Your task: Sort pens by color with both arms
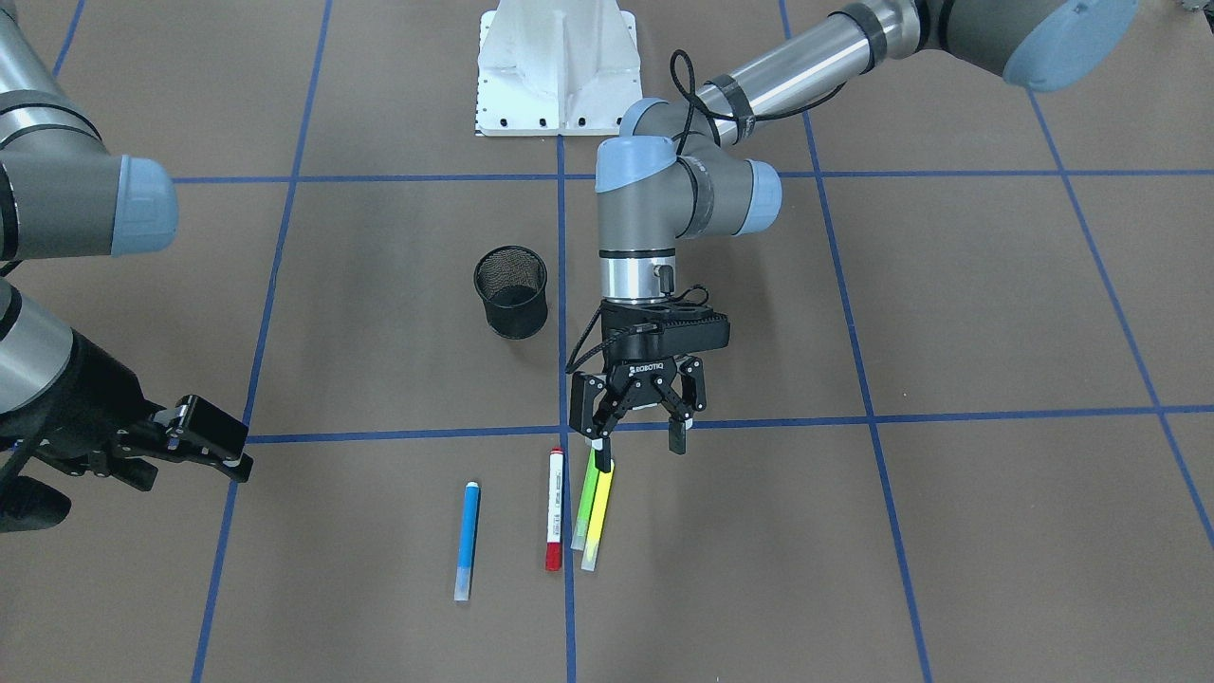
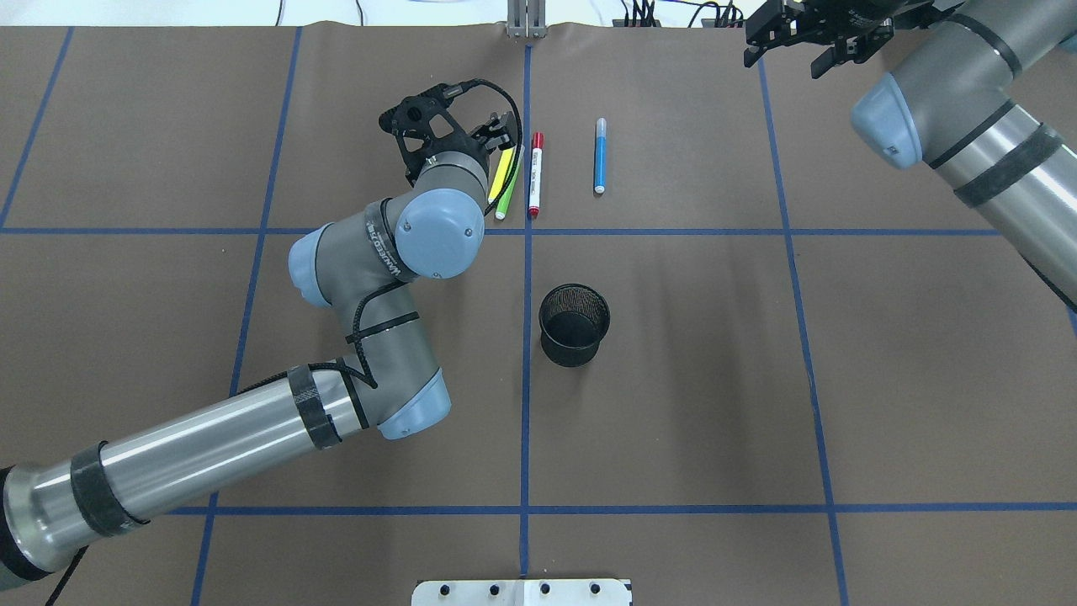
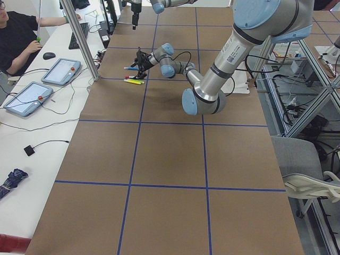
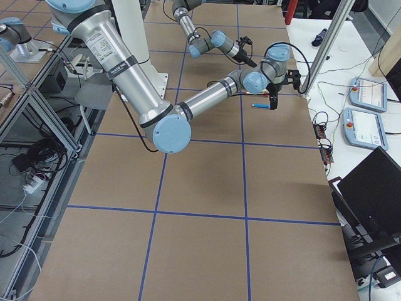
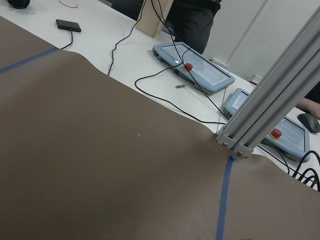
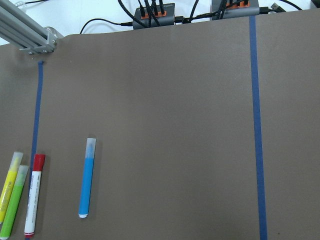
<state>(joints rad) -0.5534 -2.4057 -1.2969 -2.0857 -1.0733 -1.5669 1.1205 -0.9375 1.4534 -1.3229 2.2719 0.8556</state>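
1. White metal base plate [image 2: 522, 592]: at the nearest edge of the brown-covered table [image 2: 715, 379], on the centre line of its blue tape grid.
2. Grey and silver left arm [image 2: 252, 438]: enters from the near left, folds at the elbow and extends to the far middle of the table.
3. Black wire-mesh cup [image 2: 574, 324]: upright, just right of the centre tape line, between the base plate and the pens, apart from all of them.
4. Black left gripper [image 1: 638, 444]: tilted towards the far edge, in the air just left of the pens. Its fingers are spread wide with nothing between them. Its fingertips are well above the table and do not touch the green and yellow pair.
5. Green marker [image 1: 582, 503] and yellow marker [image 1: 597, 517]: flat, side by side and touching, just left of the centre line, with pale ends at the far side.
6. White marker [image 1: 555, 507]: flat, just right of the centre line and near the green one, with its red cap at the far end.
7. Blue marker [image 1: 467, 541]: flat and roughly parallel, further right, apart from the others, with its pale end far.
8. Black right gripper [image 1: 228, 457]: raised at the far right, well apart from the pens. Whether its fingers are parted or closed cannot be told.
9. Aluminium post [image 5: 270, 100]: at the far table edge, with grey control pads [image 5: 192, 67] bearing red buttons on the white bench beyond.
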